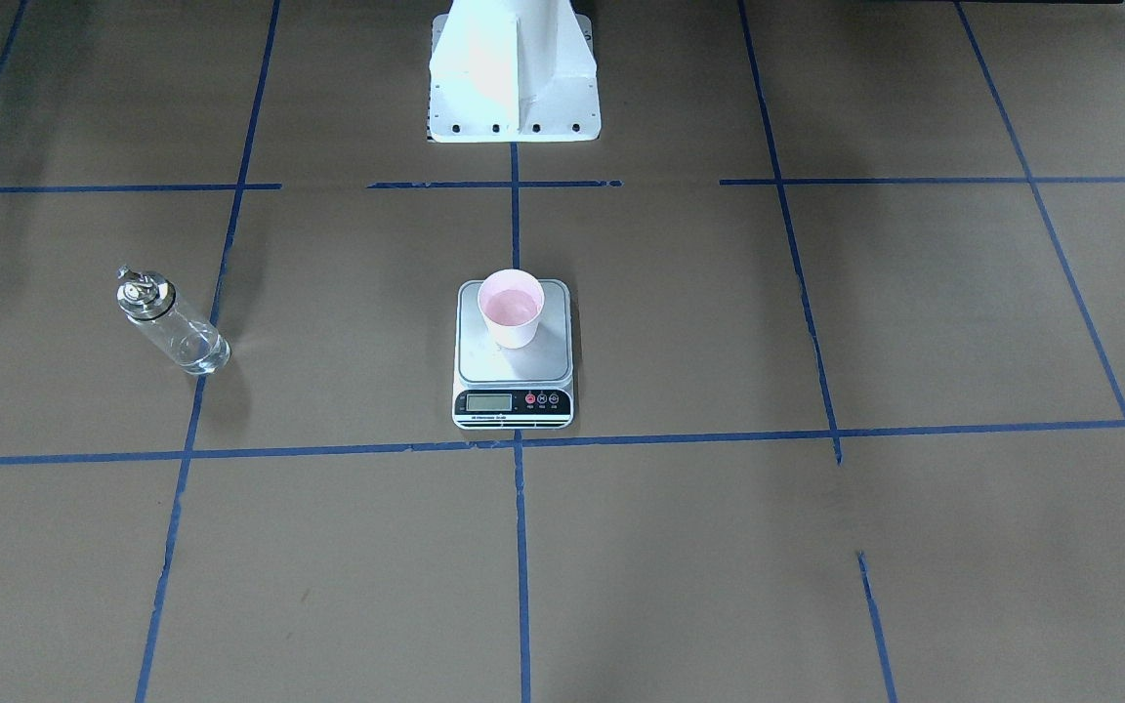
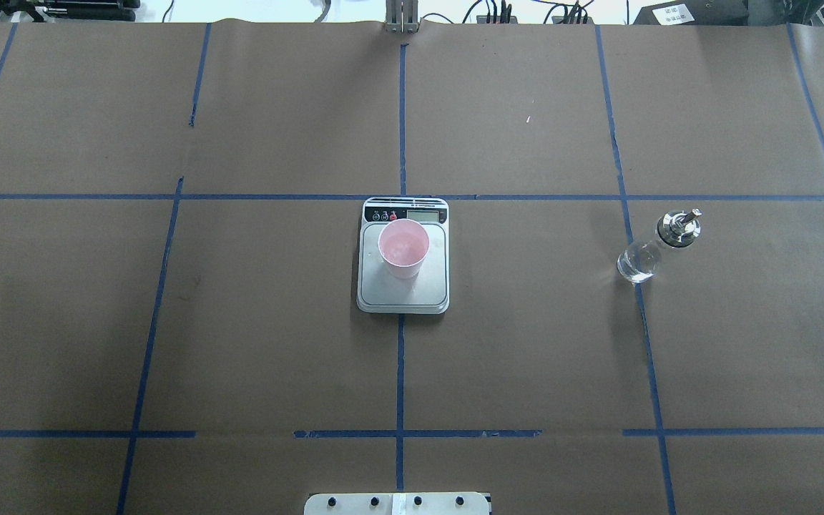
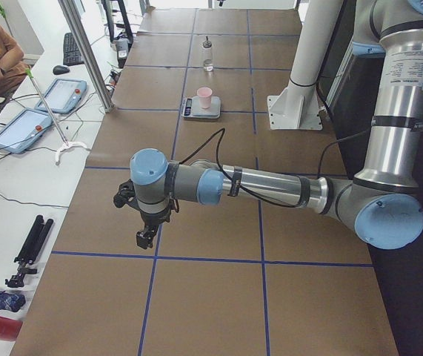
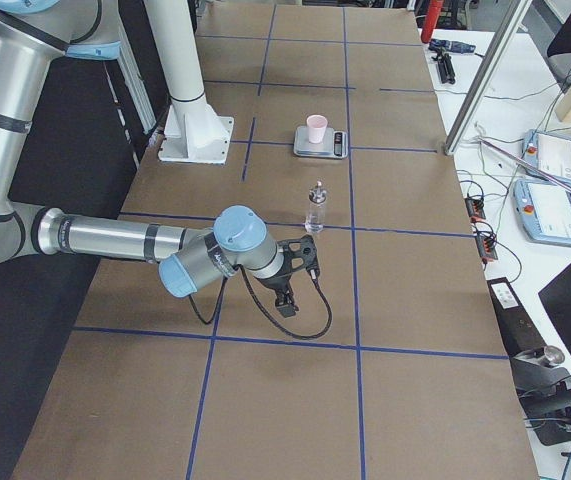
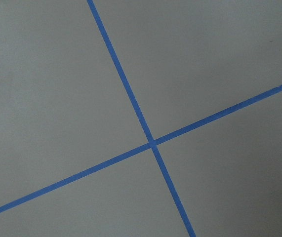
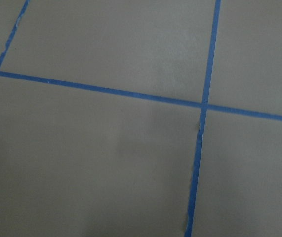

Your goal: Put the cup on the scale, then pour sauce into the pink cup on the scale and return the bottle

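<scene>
Front view: cup on scale, centred on the bench; bottle upright, well apart. Side views: my left gripper and right gripper hover low; both are open. If pouring remains, right gripper must take the bottle.

Blue tape lines crossing on brown paper

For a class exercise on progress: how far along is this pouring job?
Done: the pale pink paper cup stands on the silver steel kitchen scale. The clear glass bottle with metal spout stands upright, apart. In hand: nothing; left pincer and right pincer hang far from these. Left: whether sauce was poured, I cannot tell.
</scene>
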`<action>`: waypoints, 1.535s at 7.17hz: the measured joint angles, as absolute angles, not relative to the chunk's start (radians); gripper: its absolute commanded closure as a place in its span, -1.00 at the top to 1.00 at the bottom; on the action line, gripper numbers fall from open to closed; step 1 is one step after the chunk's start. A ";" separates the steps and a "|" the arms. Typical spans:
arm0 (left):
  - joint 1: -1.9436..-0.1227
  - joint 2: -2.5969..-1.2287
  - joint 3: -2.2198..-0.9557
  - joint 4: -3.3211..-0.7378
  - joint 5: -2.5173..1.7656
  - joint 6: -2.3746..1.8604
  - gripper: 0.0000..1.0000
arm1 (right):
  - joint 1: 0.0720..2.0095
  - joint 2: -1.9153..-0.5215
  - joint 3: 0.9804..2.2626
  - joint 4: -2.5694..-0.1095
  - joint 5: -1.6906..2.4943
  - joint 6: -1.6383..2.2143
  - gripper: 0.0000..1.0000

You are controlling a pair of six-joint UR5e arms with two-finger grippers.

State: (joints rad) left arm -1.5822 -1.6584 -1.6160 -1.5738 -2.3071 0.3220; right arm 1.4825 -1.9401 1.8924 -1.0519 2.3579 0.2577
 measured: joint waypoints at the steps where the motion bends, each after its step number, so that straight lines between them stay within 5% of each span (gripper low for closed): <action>1: -1.585 -1.658 -1.613 -1.574 -2.307 0.323 1.00 | 1.462 -1.890 1.939 -1.280 2.358 0.256 1.00; 4: -1.588 -1.654 -1.610 -1.572 -2.307 0.324 1.00 | 1.518 -1.633 2.020 -2.024 2.336 0.021 1.00; 11: -1.599 -1.603 -1.579 -1.573 -2.309 0.366 1.00 | 1.625 -1.671 1.833 -1.871 2.354 -0.138 1.00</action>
State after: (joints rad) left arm -1.5988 -1.6027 -1.5790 -1.5730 -2.3089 0.3661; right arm 1.6246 -1.6712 1.8328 -1.8709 2.3541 -0.1376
